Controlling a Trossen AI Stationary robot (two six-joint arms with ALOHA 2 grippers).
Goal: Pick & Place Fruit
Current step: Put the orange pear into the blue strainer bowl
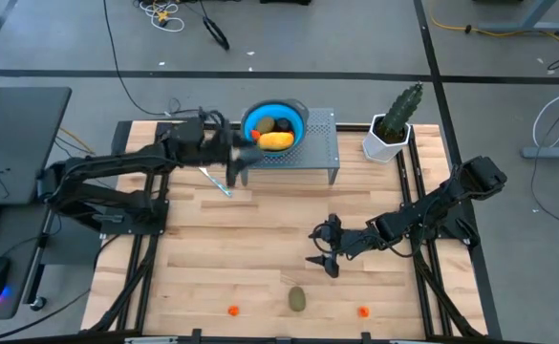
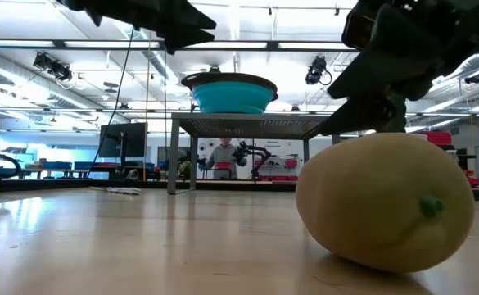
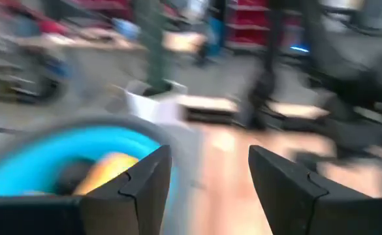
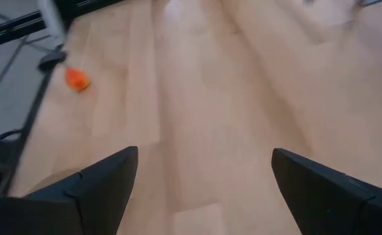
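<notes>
On bare wood, an olive oval fruit [image 1: 298,300] lies; both hands, left [image 1: 244,162] and right [image 1: 322,250], gape released.

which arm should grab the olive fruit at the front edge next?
Right, most likely. The right gripper hangs open over the table's middle, not far from the olive fruit. The left gripper is open and empty at the far side beside the blue bowl, farther from it.

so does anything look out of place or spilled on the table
Not spilled, but some fruit lies loose near the front edge: an olive-brown oval between two tiny orange balls. The rest sits in the blue bowl on the grey stand.
</notes>
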